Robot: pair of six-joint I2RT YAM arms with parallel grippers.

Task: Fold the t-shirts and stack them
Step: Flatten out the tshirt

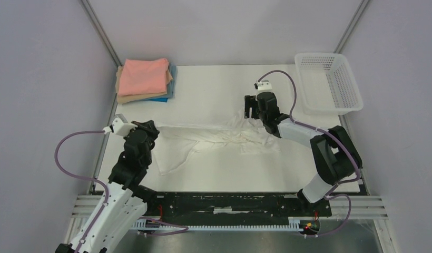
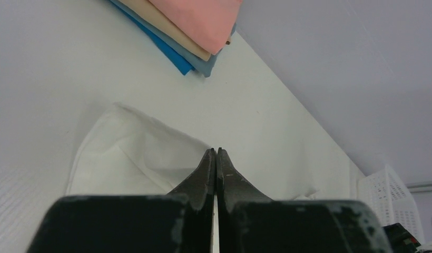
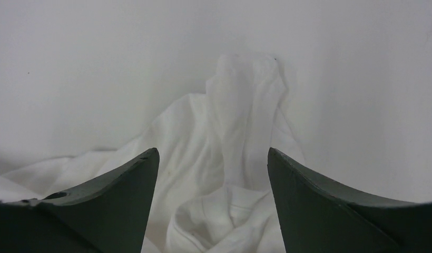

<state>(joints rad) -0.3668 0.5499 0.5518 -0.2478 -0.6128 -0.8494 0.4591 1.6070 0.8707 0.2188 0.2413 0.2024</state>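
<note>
A thin, wrinkled white t-shirt (image 1: 214, 138) lies stretched in a band across the middle of the white table. My left gripper (image 1: 152, 128) is shut on its left end; in the left wrist view the cloth (image 2: 124, 153) runs up to the closed fingertips of the left gripper (image 2: 217, 150). My right gripper (image 1: 251, 112) hovers open over the shirt's bunched right end. In the right wrist view, folds of the white t-shirt (image 3: 240, 121) lie between and beyond the spread fingers of the right gripper (image 3: 211, 153). A folded stack with a salmon-pink t-shirt (image 1: 145, 76) on top of tan and blue ones sits at the back left.
A white mesh basket (image 1: 330, 79) stands at the back right corner, with its edge in the left wrist view (image 2: 388, 195). The folded stack (image 2: 203, 21) lies beyond the left gripper. Pale walls close in the table on three sides.
</note>
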